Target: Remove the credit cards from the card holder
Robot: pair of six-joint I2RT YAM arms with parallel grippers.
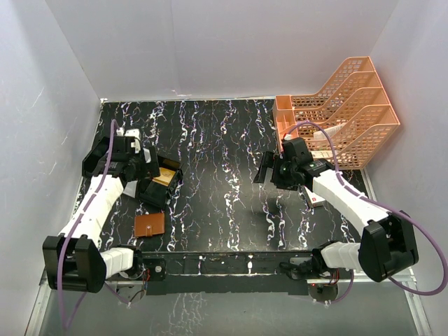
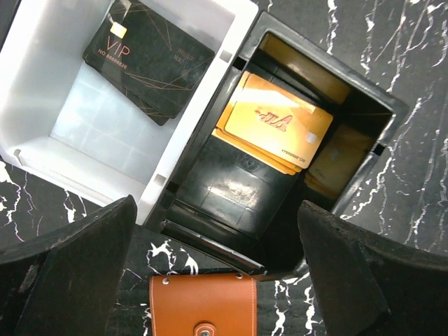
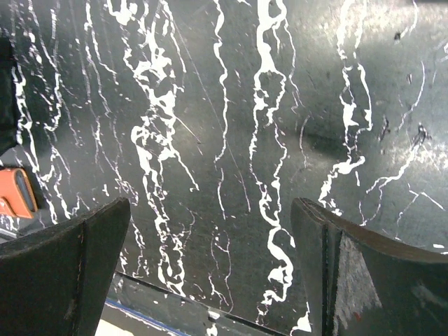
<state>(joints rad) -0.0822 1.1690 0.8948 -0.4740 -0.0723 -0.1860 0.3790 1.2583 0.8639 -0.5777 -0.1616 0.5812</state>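
The brown leather card holder (image 1: 150,224) lies flat and shut on the marble table near the left arm's base. In the left wrist view its stitched top and clasp tab (image 2: 203,306) show at the bottom edge. No pale grey-blue credit cards are in view; whatever is inside the holder is hidden. My left gripper (image 1: 155,175) is open and empty (image 2: 217,210), hovering over the tray's near wall just beyond the holder. My right gripper (image 1: 267,169) is open and empty (image 3: 210,206) above bare table at mid-right. A brown sliver of the holder (image 3: 12,193) shows at that view's left edge.
A black-and-white compartment tray (image 2: 231,49) stands beyond the holder, with black VIP cards (image 2: 147,59) in the white half and gold cards (image 2: 276,133) in the black half. An orange file rack (image 1: 343,112) stands at the back right. A white box with a red mark (image 1: 315,199) lies under the right arm.
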